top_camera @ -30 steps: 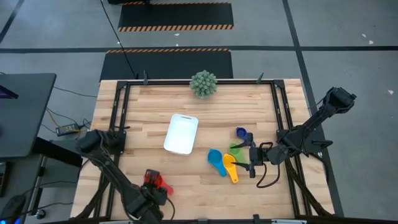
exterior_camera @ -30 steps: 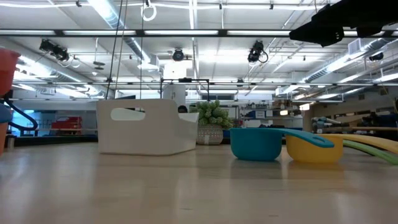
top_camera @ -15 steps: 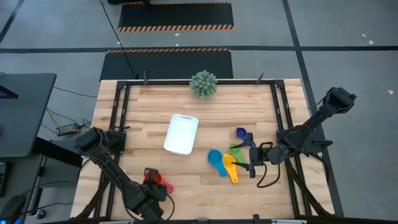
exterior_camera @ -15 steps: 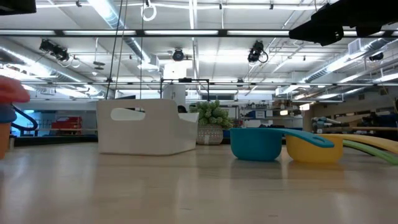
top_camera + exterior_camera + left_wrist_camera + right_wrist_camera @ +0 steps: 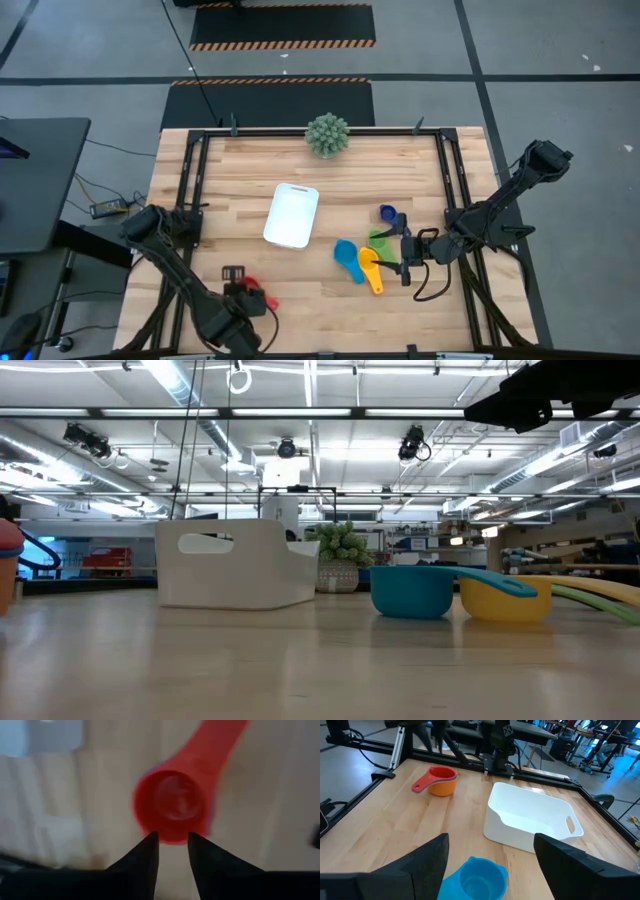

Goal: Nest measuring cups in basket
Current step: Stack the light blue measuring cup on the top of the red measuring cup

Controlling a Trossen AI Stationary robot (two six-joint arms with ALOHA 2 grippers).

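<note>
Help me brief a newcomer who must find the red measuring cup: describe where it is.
Start at the white basket mid-table, then move toward the front-left corner, where the left gripper sits. The red measuring cup lies beside it, nested in an orange cup, far from the loose cups near the right gripper.

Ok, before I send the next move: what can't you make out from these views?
- Cups under the red cup: blue and orange edges show, count hidden by nesting.
- Left gripper: left wrist view is blurred; contact with the red cup unclear.
- Green cup: high view, partly under the right gripper.
- Basket interior: low view, hidden by its wall.
</note>
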